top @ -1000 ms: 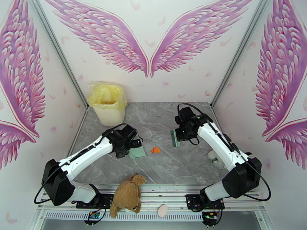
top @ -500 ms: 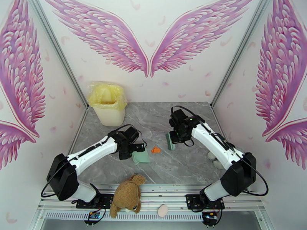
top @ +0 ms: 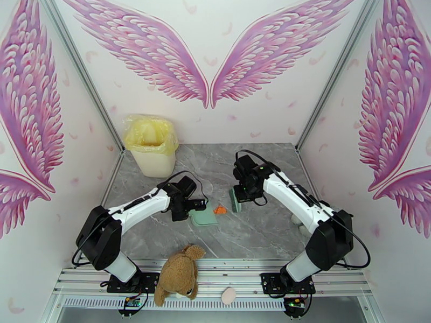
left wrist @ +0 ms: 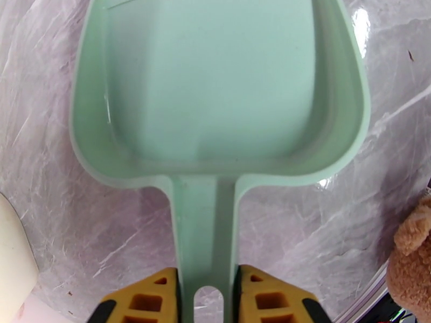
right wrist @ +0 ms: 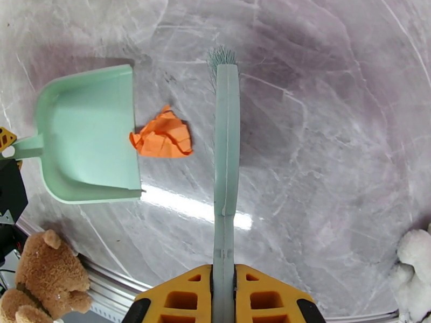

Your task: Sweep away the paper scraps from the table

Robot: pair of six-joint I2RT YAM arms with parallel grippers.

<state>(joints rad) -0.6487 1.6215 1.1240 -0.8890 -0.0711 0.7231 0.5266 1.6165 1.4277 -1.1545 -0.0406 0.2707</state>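
One orange paper scrap (top: 219,209) (right wrist: 162,138) lies on the grey marble table (top: 248,232), touching the open lip of the mint-green dustpan (top: 204,217) (right wrist: 89,138). My left gripper (top: 189,205) (left wrist: 206,289) is shut on the dustpan's handle (left wrist: 204,222), and the pan's bowl (left wrist: 215,82) is empty. My right gripper (top: 241,190) (right wrist: 223,283) is shut on a mint-green brush (top: 235,200) (right wrist: 226,152), whose head stands just right of the scrap, bristles toward the table.
A cream bin with a yellow liner (top: 152,141) stands at the back left. A brown plush toy (top: 179,274) (right wrist: 40,275) lies on the metal frame at the front. A white fluffy object (top: 300,223) (right wrist: 415,265) sits at the table's right edge.
Both arms have closed in on the scrap: the dustpan slid right until its lip met the orange wad, and the brush moved left to stand close beside it.
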